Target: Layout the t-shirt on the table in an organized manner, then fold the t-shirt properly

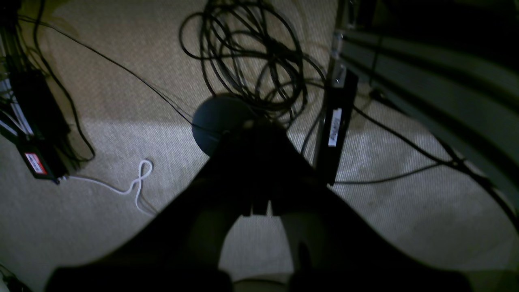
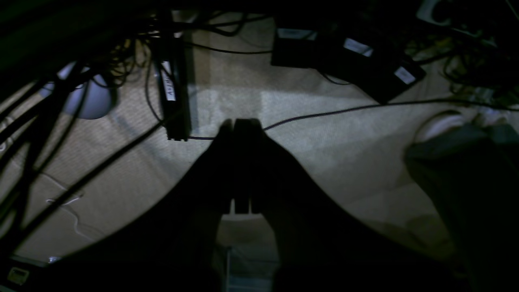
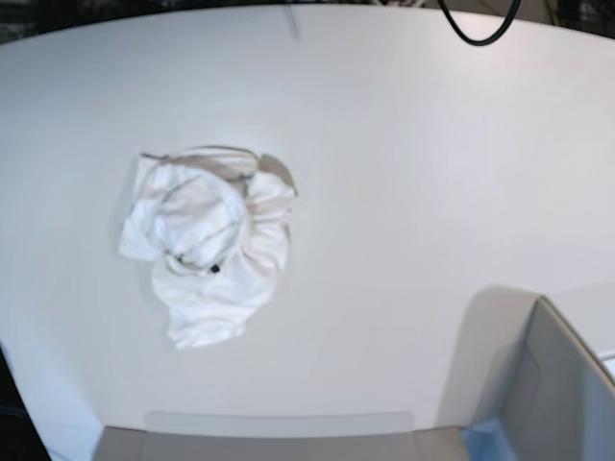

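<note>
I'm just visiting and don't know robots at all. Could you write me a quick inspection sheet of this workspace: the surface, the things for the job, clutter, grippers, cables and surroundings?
Surface: large plain white table with a curved far edge, mostly bare.
Job's things: white cloth t-shirt lies crumpled in a heap on the table's left part in the base view, not laid out or folded.
Clutter: grey bin at the near right corner.
Grippers: left gripper and right gripper both shut, empty, pointing down at the floor, away from the table.
Cables: tangled black cables and a white cord on the floor.
Surroundings: beige carpet, black power bricks.
</note>
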Motion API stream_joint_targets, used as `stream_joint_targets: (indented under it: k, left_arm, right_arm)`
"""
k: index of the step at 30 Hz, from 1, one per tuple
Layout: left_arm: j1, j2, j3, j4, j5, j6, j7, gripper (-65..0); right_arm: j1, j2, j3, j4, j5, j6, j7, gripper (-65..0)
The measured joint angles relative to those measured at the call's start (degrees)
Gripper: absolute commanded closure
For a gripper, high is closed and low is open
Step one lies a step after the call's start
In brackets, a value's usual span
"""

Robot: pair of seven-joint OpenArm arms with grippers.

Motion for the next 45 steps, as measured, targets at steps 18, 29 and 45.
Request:
stream_joint_targets:
  k: [18,29,45]
  left_arm:
    - [2.93,-3.85,0.07,3.48,0.02,0.0,-0.2,0.0]
    - [4.17,-3.91,-0.02,3.48,-0.02,0.0,-0.22,0.0]
    - [7.34,-3.96,-0.07,6.84,0.0,0.0,-2.51,0.0]
  right_arm:
    - [-3.67,1.2,-0.02,-0.02,0.0,0.0,0.13,-0.1]
    - [-6.34,2.58,-0.04,5.46,0.0,-0.15,0.09,-0.1]
    - [-6.73,3.23,-0.15,5.55,-0.02,0.2,-0.09,-0.1]
